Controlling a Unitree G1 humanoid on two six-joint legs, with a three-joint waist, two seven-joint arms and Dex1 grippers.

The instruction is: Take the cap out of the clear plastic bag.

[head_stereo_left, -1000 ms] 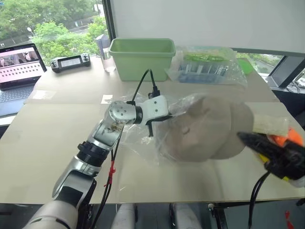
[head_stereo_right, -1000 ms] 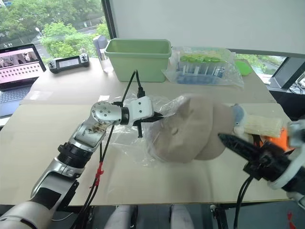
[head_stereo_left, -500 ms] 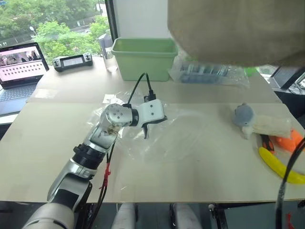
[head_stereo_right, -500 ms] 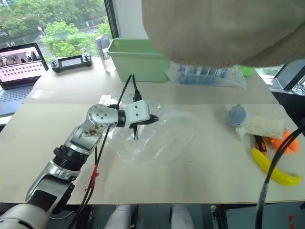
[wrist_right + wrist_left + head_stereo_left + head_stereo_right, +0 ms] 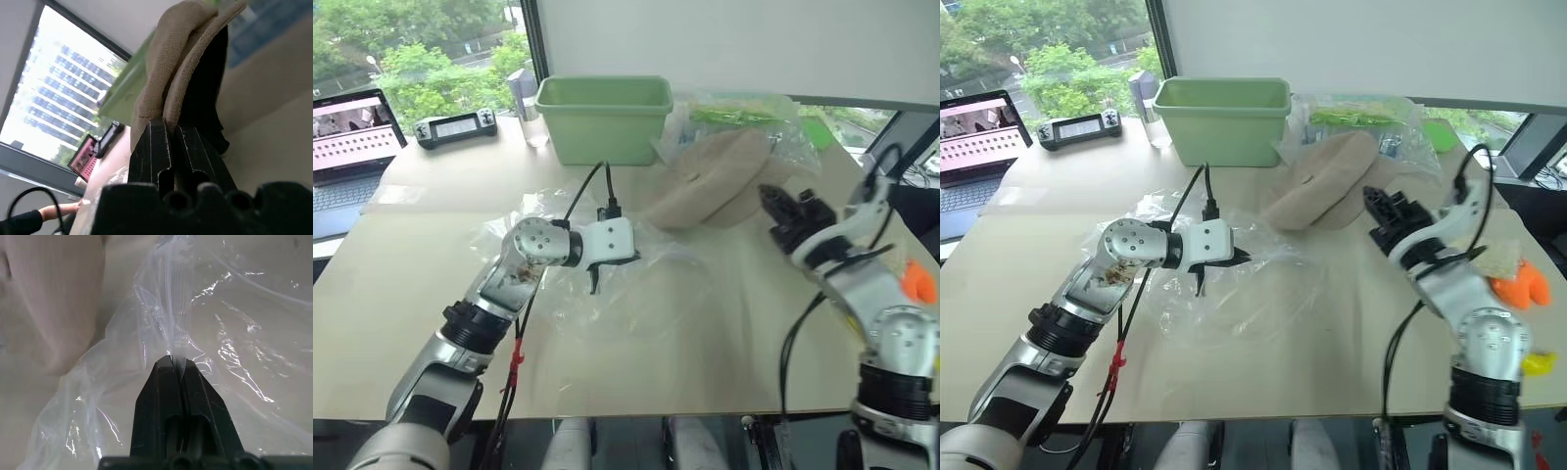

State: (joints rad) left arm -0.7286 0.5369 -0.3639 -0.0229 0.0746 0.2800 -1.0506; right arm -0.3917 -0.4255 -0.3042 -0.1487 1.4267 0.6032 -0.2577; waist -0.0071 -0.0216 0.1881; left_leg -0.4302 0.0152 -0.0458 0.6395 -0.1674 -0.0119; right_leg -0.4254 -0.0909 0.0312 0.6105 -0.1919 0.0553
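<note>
The beige cap (image 5: 710,181) hangs outside the clear plastic bag (image 5: 641,299), above the table just in front of the green tub's right end. My right gripper (image 5: 769,196) is shut on the cap's edge; in the right wrist view the fabric (image 5: 181,63) rises from between the closed fingertips (image 5: 168,125). The bag lies flattened and crinkled on the table's middle. My left gripper (image 5: 1239,257) is shut on a fold of the bag's film (image 5: 220,333), which is pinched at the tips (image 5: 176,361).
A green tub (image 5: 604,117) stands at the back, with a clear bag of green and blue contents (image 5: 744,113) to its right. A laptop (image 5: 352,132), a controller (image 5: 458,125) and a cup (image 5: 524,108) sit at the back left. An orange toy (image 5: 1513,284) lies at the right edge.
The cap left the bag: a second ago it was being pulled out by my right gripper, then swung up close to the camera, and now hangs lower and farther back. The emptied bag has flattened.
</note>
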